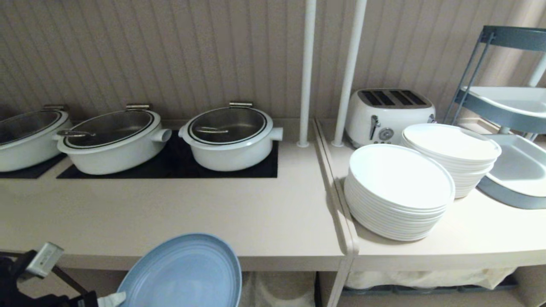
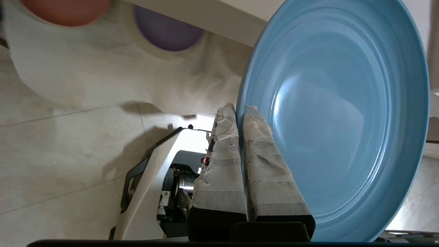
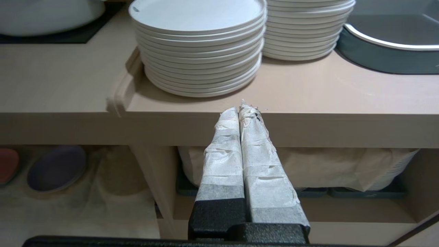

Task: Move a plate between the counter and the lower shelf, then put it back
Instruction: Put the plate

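Left claw point(image 2: 240, 113) clamped on rim of the light-blue plate point(image 2: 343, 120), held in the air below and in front of the tabletop point(image 1: 170, 213) edge. Purple plate point(image 2: 168, 32) on the lower shelf's white cloth point(image 2: 85, 75). Right claw point(image 3: 241, 111) closed, empty, facing 2 stacks of white plates point(image 3: 202, 44).

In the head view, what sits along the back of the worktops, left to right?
Left pot → middle pot → right pot → two white poles → toaster → far stack of white plates → grey-blue trolley.
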You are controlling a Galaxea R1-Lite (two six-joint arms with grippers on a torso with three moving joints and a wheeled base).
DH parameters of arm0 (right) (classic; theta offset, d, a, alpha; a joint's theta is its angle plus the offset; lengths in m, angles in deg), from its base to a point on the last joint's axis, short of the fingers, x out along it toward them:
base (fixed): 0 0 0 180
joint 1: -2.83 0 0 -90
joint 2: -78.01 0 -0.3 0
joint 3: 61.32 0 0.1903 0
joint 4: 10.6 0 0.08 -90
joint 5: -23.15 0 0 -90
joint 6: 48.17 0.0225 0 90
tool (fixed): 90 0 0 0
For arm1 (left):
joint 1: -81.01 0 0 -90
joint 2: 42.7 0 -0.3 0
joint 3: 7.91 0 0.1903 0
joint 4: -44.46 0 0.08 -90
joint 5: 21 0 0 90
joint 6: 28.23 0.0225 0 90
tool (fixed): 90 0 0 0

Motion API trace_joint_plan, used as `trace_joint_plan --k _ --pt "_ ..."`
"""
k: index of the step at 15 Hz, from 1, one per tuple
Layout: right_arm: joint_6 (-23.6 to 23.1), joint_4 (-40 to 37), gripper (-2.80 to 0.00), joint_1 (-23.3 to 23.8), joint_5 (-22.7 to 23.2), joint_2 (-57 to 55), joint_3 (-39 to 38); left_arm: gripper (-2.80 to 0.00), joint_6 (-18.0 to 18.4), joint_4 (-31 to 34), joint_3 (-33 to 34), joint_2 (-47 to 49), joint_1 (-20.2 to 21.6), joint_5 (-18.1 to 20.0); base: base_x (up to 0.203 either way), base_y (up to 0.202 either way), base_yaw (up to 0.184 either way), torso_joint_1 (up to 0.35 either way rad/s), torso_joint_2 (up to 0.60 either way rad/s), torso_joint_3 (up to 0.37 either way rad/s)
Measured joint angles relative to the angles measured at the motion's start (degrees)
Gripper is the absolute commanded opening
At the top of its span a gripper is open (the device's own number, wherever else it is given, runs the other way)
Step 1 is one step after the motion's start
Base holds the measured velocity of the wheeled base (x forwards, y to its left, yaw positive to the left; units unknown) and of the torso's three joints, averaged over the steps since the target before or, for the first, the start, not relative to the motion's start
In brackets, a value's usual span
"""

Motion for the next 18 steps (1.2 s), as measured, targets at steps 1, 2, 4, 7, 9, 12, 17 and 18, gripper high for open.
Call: trace_joint_plan --k 1,2,4,7,9,12,17,18 --pt "0.00 0.01 -2.80 0.02 -0.03 0.00 0.00 -2.80 0.01 -0.02 -0.01 0.00 0.02 0.00 0.000 0.194 0.000 -0.002 0.00 -0.001" --pt "0.00 0.01 -2.80 0.00 -0.01 -0.02 0.00 -2.80 0.01 0.00 -0.02 0.00 0.02 0.02 0.000 0.196 -0.001 0.002 0.00 -0.001" --pt "0.00 0.01 -2.80 0.00 -0.05 0.00 0.00 -2.80 0.02 0.00 0.00 0.00 0.06 0.00 0.000 0.196 -0.002 0.006 0.00 0.003" --pt "0.00 0.09 -2.80 0.00 -0.03 0.00 0.00 -2.80 0.00 -0.02 0.00 0.00 0.06 0.00 0.000 0.195 -0.004 0.001 0.00 0.000" --pt "0.00 0.06 -2.80 0.00 -0.04 0.00 0.00 -2.80 0.02 0.00 0.00 0.00 0.05 0.00 0.000 0.195 -0.002 0.002 0.00 0.001" --pt "0.00 0.02 -2.80 0.00 -0.06 0.00 0.00 -2.80 -0.02 0.01 0.13 -0.02 0.06 0.02 0.000 0.199 -0.001 0.001 0.00 0.002" --pt "0.00 0.01 -2.80 0.00 -0.06 0.00 0.00 -2.80 0.00 -0.02 0.13 -0.14 0.06 -0.07 0.000 0.182 -0.002 0.002 0.01 0.003" --pt "-0.02 0.03 -2.80 0.02 -0.01 -0.02 0.00 -2.80 0.02 0.00 0.13 -0.18 0.06 -0.11 0.000 0.075 0.001 0.000 0.00 0.002"
